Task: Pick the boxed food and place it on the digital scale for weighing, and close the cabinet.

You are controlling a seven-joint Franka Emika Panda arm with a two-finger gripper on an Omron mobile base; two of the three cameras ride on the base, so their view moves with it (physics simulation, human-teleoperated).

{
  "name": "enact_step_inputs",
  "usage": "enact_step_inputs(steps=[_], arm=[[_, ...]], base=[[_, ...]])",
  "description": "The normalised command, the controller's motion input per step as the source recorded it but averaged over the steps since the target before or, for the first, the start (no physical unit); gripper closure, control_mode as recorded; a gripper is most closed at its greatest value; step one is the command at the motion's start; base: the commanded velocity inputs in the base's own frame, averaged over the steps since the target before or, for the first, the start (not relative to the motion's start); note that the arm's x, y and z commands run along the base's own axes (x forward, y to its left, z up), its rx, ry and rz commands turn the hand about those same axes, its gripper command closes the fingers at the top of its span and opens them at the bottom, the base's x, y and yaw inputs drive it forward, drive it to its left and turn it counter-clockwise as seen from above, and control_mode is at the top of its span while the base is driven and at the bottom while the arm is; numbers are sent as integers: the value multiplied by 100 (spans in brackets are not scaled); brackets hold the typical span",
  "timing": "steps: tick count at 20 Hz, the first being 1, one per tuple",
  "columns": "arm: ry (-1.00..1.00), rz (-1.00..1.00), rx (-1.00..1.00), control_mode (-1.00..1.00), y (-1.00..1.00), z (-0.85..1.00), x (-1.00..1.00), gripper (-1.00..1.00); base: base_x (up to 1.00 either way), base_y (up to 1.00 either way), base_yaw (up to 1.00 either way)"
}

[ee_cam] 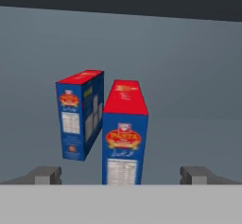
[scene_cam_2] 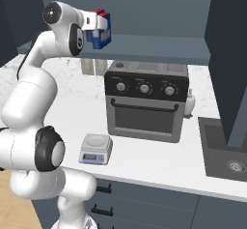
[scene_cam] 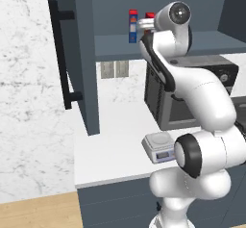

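grip: jaws wide, empty | target: box (ee_cam: 122, 138) just ahead, centred | risk: knocking second box (ee_cam: 79, 114) close beside it, or toppling target

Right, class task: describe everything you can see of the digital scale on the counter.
The digital scale is small and light grey, with a square flat platform on top and a narrow front panel holding a small display. It looks like plastic. It sits flat on the white counter, just in front of the toaster oven and towards its left end, apart from it. Nothing rests on the platform.
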Motion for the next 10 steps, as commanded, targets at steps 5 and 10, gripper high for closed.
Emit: enact_step_inputs(steps=[5,10], arm=[[0,0,0,-100,0,0,29,-100],[0,0,0,-100,0,0,23,-100]], base=[[0,0,0],[0,0,0]])
